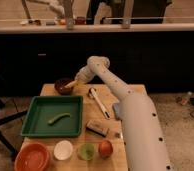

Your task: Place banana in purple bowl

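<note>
Banana (69,85), small, pale yellow, between clenched fingers of gripper (74,82) just above purple bowl (59,90)

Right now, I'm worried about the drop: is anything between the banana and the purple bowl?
Nothing visible. The gripper holds the banana right at the purple bowl's right rim.
</note>
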You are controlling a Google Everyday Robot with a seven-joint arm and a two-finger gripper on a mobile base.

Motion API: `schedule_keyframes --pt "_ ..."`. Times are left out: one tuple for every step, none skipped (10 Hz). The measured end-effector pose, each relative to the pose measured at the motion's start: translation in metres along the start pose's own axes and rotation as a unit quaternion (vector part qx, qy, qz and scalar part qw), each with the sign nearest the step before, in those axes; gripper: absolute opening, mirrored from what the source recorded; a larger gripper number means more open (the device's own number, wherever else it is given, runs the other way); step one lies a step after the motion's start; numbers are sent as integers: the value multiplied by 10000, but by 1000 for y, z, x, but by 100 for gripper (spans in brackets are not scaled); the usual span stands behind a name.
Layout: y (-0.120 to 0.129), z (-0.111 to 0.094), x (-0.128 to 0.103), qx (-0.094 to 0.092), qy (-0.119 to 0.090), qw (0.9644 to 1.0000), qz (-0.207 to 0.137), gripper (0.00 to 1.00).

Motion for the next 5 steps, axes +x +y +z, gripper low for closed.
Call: schedule_keyframes --pt "-4 2 -1 4 15 10000 -28 0" --pt "-9 5 -3 7 34 10000 -52 0" --pt "-11 8 -6 4 27 10000 -69 0" --pt "-13 11 -8 2 18 10000 -77 0" --pt "-13 12 -6 3 31 10000 -61 0"
